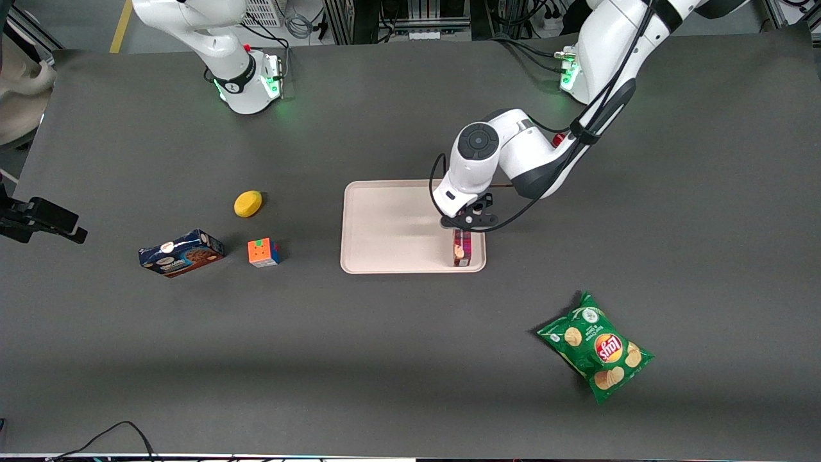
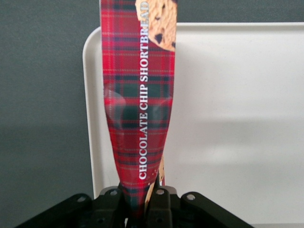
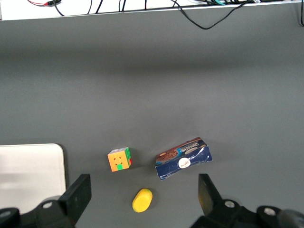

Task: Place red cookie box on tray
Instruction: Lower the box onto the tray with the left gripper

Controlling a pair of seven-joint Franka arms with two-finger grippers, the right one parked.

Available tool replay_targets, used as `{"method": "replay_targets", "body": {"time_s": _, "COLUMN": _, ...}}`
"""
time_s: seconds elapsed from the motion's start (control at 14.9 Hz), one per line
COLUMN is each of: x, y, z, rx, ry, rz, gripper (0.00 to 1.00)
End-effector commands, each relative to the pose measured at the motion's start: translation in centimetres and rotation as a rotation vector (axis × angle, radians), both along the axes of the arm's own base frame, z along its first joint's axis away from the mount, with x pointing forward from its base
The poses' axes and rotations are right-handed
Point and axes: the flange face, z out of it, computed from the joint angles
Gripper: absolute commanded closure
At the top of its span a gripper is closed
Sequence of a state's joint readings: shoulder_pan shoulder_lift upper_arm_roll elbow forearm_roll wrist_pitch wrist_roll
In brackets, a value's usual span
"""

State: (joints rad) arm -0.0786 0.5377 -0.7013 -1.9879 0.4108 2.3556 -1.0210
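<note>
The red cookie box (image 1: 462,248) is held lengthwise above the tray (image 1: 391,224), at the corner nearest the front camera on the working arm's side, close to the rim. The gripper (image 1: 463,224) pinches one end of it, denting the carton. Held lengthwise there, the box may topple off the tray on release.

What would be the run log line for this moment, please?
gripper: shut on red cookie box | box: over tray corner nearest working arm | release: not yet
</note>
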Motion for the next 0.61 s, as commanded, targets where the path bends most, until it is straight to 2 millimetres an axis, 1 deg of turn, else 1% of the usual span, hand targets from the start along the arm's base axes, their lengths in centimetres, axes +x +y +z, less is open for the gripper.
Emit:
{"method": "replay_targets", "body": {"time_s": 0.0, "x": 0.62, "y": 0.16, "z": -0.98, "rx": 0.005, "ry": -0.015, "rz": 0.018, "gripper": 0.76}}
{"method": "replay_targets", "body": {"time_s": 0.07, "x": 0.67, "y": 0.22, "z": -1.12, "rx": 0.004, "ry": -0.013, "rz": 0.02, "gripper": 0.61}}
{"method": "replay_targets", "body": {"time_s": 0.13, "x": 0.68, "y": 0.17, "z": -1.11, "rx": 0.001, "ry": -0.015, "rz": 0.02, "gripper": 0.31}}
{"method": "replay_targets", "body": {"time_s": 0.27, "x": 0.68, "y": 0.17, "z": -1.11, "rx": 0.001, "ry": -0.015, "rz": 0.02, "gripper": 0.05}}
{"method": "replay_targets", "body": {"time_s": 0.34, "x": 0.75, "y": 0.24, "z": -1.11, "rx": 0.001, "ry": -0.016, "rz": 0.02, "gripper": 0.0}}
{"method": "replay_targets", "body": {"time_s": 0.54, "x": 0.75, "y": 0.16, "z": -1.02, "rx": -0.001, "ry": -0.017, "rz": 0.018, "gripper": 0.0}}
